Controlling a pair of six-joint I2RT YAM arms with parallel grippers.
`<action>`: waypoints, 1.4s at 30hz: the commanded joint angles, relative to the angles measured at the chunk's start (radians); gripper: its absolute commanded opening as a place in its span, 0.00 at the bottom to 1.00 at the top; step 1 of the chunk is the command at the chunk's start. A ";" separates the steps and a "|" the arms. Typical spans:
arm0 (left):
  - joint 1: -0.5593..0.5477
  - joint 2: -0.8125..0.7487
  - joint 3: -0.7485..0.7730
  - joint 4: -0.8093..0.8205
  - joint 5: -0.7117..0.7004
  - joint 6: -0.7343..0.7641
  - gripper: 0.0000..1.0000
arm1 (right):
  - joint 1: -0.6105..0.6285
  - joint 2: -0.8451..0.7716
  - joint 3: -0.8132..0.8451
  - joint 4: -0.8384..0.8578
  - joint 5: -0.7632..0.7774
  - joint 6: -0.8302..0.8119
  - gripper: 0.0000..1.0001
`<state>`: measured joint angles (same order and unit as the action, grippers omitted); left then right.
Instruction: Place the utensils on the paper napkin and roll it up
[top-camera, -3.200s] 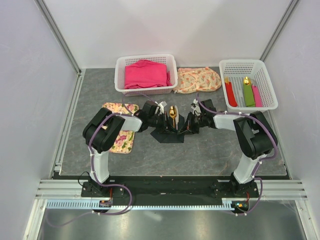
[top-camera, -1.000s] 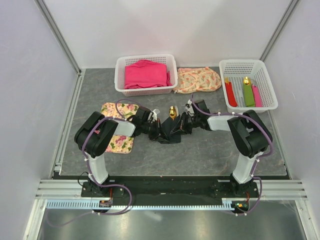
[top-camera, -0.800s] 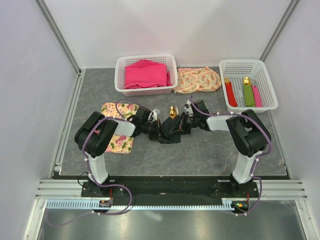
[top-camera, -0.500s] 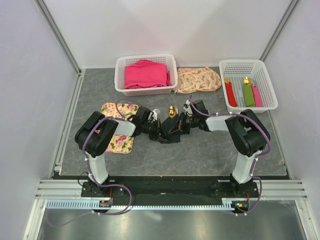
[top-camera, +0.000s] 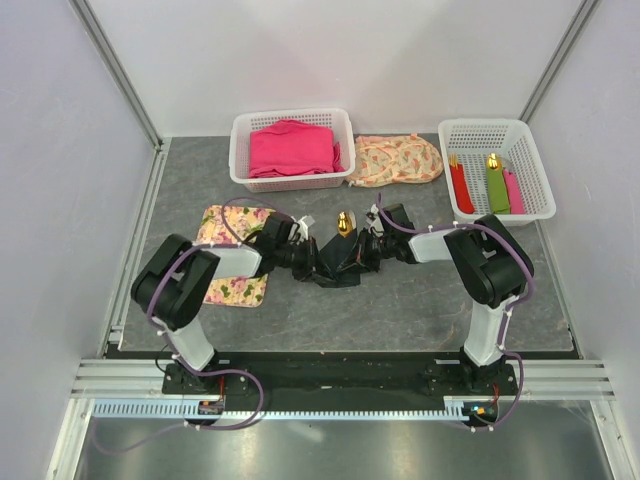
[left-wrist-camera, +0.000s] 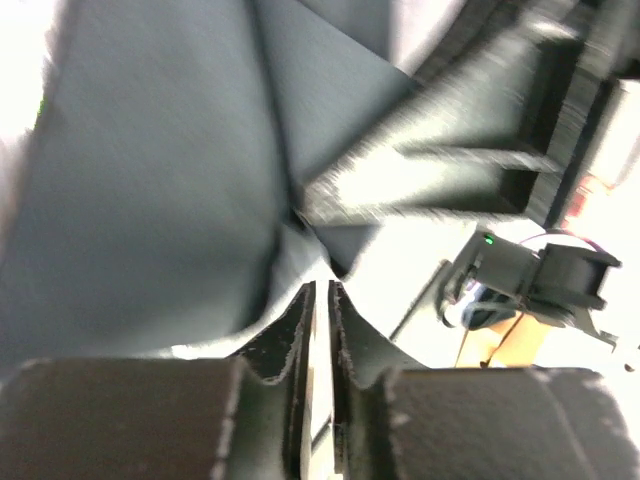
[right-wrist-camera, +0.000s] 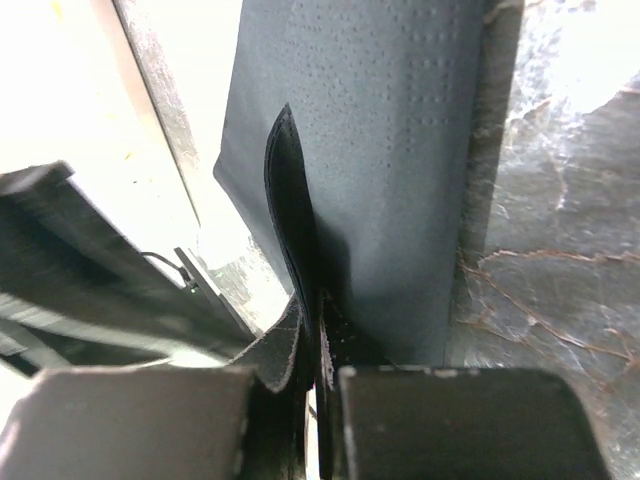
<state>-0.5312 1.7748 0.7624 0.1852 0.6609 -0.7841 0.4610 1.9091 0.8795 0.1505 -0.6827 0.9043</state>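
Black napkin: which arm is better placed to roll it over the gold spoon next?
Probably right: the right gripper pinches the black napkin's folded edge nearer the gold spoon head; the left gripper pinches nothing.

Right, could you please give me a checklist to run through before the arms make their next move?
1. Left gripper pinching napkin: not ok; its fingers are empty.
2. Right gripper pinching napkin: ok.
3. Utensils inside napkin: cannot tell; only one gold head shows.
4. Napkin rolled up: not ok; its sides are just lifted.
5. Napkin apart from mat: ok.
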 joint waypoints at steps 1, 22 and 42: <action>0.039 -0.148 -0.020 -0.038 0.042 0.043 0.21 | 0.007 0.007 0.006 0.015 0.009 -0.018 0.11; 0.151 0.012 0.294 -0.108 -0.001 0.083 0.53 | 0.010 0.013 0.022 0.017 -0.006 -0.010 0.73; 0.050 0.228 0.433 -0.176 0.068 0.082 0.24 | 0.011 0.002 0.019 0.008 -0.003 -0.033 0.75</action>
<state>-0.4698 1.9686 1.1347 0.0456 0.6853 -0.7380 0.4675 1.9083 0.9039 0.1993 -0.7517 0.9154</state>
